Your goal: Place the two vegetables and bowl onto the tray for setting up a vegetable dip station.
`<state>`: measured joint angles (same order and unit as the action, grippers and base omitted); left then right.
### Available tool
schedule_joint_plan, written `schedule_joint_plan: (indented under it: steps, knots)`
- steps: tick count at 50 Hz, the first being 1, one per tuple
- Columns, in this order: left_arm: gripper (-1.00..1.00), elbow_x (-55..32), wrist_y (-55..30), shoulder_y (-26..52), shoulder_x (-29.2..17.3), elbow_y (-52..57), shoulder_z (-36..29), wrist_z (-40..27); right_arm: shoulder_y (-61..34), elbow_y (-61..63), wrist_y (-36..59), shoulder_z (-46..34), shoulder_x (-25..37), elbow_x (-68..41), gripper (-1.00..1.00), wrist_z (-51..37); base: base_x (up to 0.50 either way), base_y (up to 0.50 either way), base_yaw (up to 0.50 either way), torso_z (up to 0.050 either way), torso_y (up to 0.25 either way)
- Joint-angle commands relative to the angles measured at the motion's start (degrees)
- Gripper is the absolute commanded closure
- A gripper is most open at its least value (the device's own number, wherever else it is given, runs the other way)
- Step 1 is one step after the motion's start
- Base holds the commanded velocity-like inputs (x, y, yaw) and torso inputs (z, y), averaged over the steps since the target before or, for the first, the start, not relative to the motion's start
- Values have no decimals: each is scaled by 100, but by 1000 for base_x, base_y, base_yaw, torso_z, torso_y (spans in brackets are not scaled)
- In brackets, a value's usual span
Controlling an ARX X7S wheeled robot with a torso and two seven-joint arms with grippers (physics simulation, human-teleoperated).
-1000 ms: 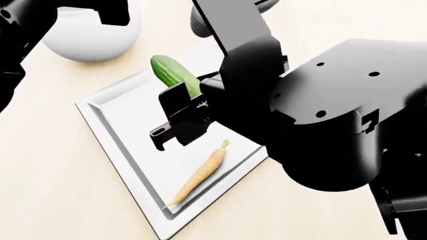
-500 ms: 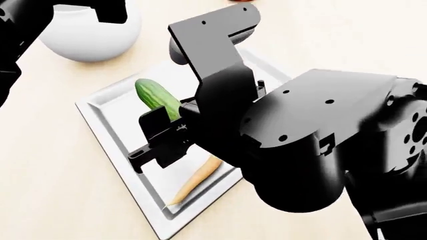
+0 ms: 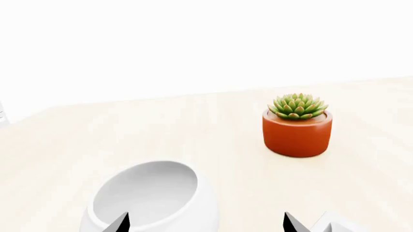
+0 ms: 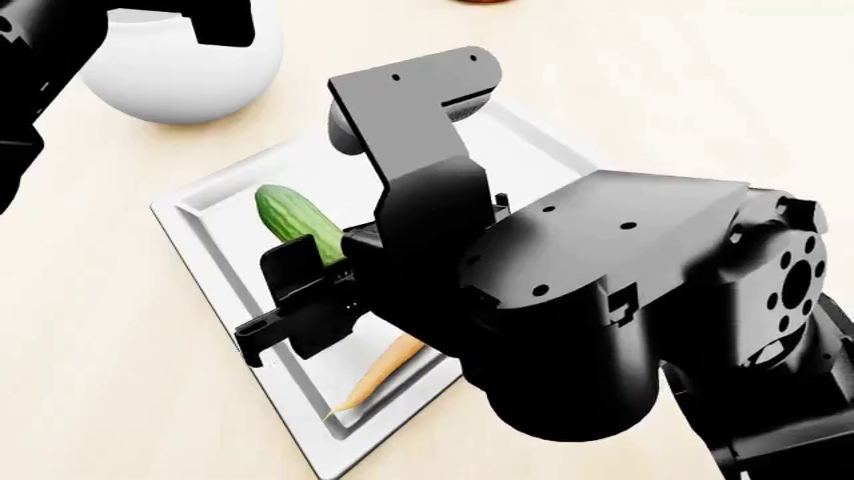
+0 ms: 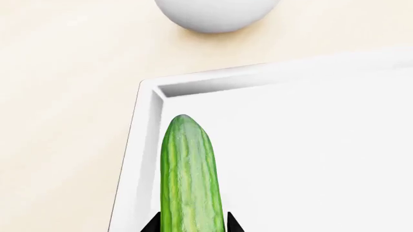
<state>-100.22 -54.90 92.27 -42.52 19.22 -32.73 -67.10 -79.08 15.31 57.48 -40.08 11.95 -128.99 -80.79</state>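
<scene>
the right hand [image 4: 300, 300] is clenched on the cucumber [image 4: 296, 222], its two dark fingers pressed against either side of the green body near one end, as the right wrist view shows with the finger tips [image 5: 152, 225] flanking it. the cucumber's long axis runs straight out from the hand, its free rounded end pointing toward the tray's far-left corner and the bowl beyond. from the head view it sits over the left part of the tray [image 4: 214, 250], slanting away from the robot and to the left; whether it rests on the tray floor or hangs just above it cannot be told.

the carrot [image 4: 380, 372] lies on the tray nearer the robot, partly hidden under the right arm, its thin tip pointing toward the tray's near edge.

the bowl [image 4: 180, 75] stands on the bench [image 4: 80, 350] off the tray, past its far-left corner. the left hand [image 3: 205, 223] hovers close over it, only the two finger tips showing in the left wrist view, set well apart and holding nothing, one of them over the bowl's rim. a succulent [image 3: 297, 105] in an orange pot [image 3: 297, 135] stands farther back on the bench.
</scene>
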Motion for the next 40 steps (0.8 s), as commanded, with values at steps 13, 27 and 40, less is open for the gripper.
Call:
schedule_joint_plan:
  steps: [13,27,40]
  knots:
    - [-100,-2,28,5,-10,1,-27,10,44,64,-203,-173,21,-22,100,106,0,0,0,0,0]
    - [-100,-31,41,21,-25,11,-35,-2,9,54,-288,-220,18,-8,100,250,0,0,0,0,0]
    - [-100,-22,51,34,-31,11,-50,10,-10,17,-267,-248,75,111,100,451,0,0,0,0,0]
